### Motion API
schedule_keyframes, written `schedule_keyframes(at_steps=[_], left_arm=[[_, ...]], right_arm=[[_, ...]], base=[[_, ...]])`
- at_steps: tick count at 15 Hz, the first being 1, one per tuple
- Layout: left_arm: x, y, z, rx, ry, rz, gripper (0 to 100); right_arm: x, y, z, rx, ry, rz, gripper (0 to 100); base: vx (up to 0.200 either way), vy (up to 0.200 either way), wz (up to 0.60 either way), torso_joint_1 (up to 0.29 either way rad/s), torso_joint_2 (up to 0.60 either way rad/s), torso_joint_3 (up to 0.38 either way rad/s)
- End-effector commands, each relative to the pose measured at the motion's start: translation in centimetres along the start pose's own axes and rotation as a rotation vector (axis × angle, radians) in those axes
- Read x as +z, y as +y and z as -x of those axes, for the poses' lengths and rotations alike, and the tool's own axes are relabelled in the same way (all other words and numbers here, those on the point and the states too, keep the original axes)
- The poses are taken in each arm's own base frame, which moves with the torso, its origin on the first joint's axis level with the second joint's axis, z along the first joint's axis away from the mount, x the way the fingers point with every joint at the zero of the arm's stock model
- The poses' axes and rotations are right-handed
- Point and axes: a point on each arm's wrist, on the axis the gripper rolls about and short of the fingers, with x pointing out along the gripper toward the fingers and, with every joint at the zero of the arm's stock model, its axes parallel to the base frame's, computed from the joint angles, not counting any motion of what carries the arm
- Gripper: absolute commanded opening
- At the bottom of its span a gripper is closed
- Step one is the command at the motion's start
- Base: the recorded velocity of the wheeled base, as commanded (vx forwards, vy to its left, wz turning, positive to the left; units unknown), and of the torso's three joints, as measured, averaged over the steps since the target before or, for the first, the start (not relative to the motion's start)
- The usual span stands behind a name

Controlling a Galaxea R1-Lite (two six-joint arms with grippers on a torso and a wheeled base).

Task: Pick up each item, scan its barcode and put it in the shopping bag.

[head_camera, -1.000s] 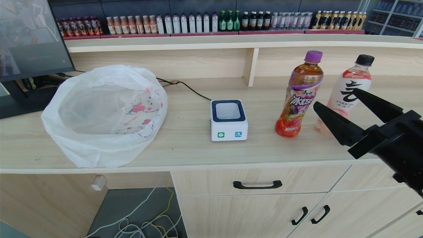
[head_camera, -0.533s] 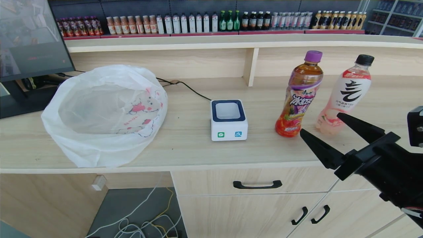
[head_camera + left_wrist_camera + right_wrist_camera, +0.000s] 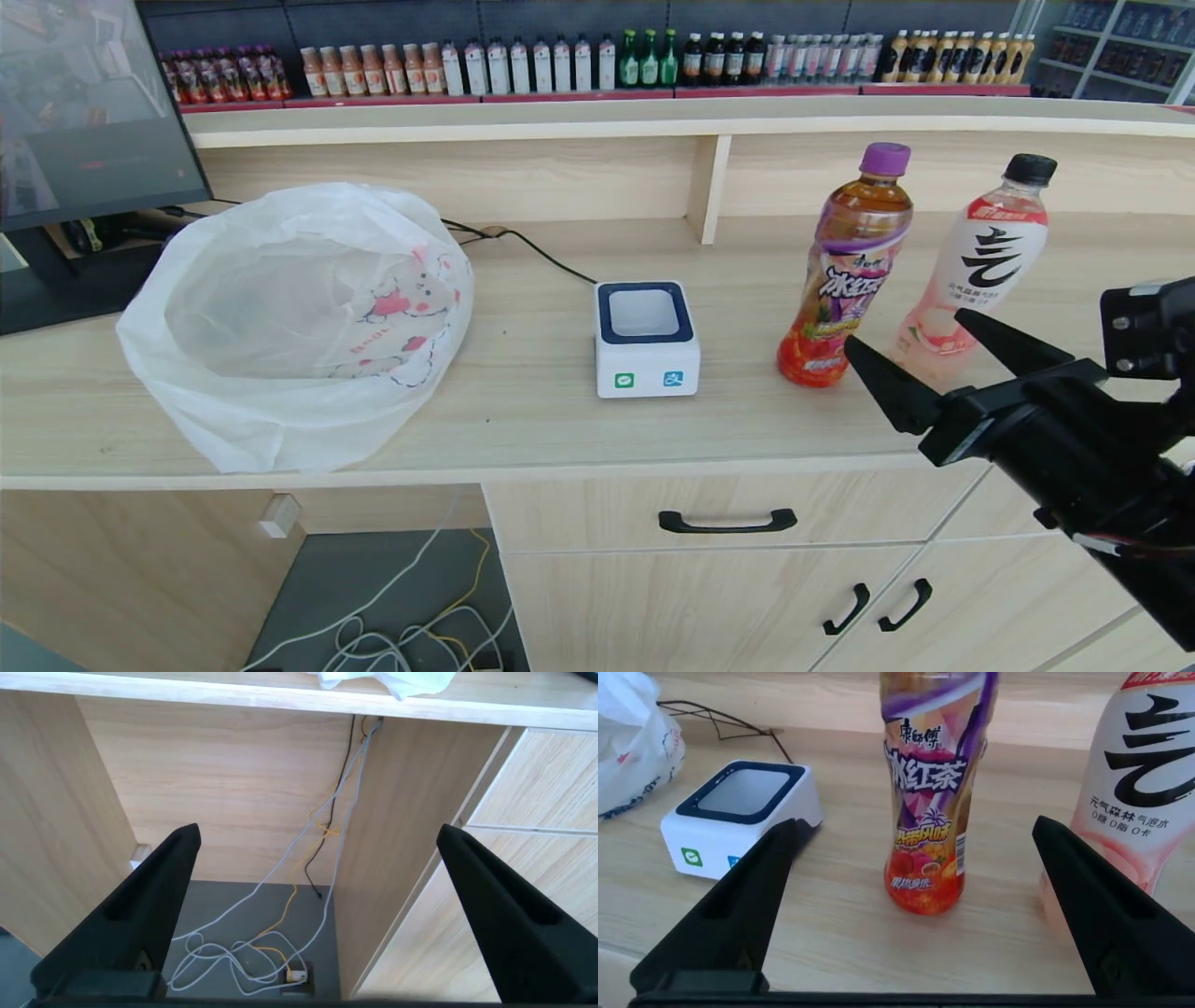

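A tea bottle with a purple cap (image 3: 845, 266) (image 3: 932, 793) stands upright on the wooden counter (image 3: 523, 392), right of the white scanner box (image 3: 646, 338) (image 3: 743, 817). A pink peach drink bottle with a black cap (image 3: 976, 266) (image 3: 1139, 812) stands just right of it. The white plastic shopping bag (image 3: 299, 317) sits open on the counter's left. My right gripper (image 3: 910, 341) (image 3: 915, 915) hovers open well above counter height in front of the two bottles, holding nothing. My left gripper (image 3: 318, 924) is open below the counter, facing the floor cables.
A monitor (image 3: 89, 103) stands at the far left behind the bag, with a cable (image 3: 523, 243) running to the scanner. A raised shelf ledge (image 3: 653, 117) backs the counter. Drawers with black handles (image 3: 726, 521) are below.
My right gripper has dropped from level with the peach bottle's label and moved left, now lower in front of the gap between the two bottles. Bottles, scanner and bag have not moved.
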Motion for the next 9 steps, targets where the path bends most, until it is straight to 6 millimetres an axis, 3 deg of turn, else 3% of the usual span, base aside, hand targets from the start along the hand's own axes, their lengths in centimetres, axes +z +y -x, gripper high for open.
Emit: schedule_keyframes(at_steps=[1,9], left_arm=[[0.0,0.0,0.0,0.000,0.000,0.001,100],[0.0,0.0,0.0,0.000,0.000,0.001,100]], right_arm=[[-0.4,0.1,-1.0,-0.035,0.009,0.002,100],[-1.2,0.8,-4.0,-0.038,0.006,0.011,100]], base=[[0.000,0.000,0.00,0.000,0.00,0.000],[0.000,0.000,0.00,0.000,0.00,0.000]])
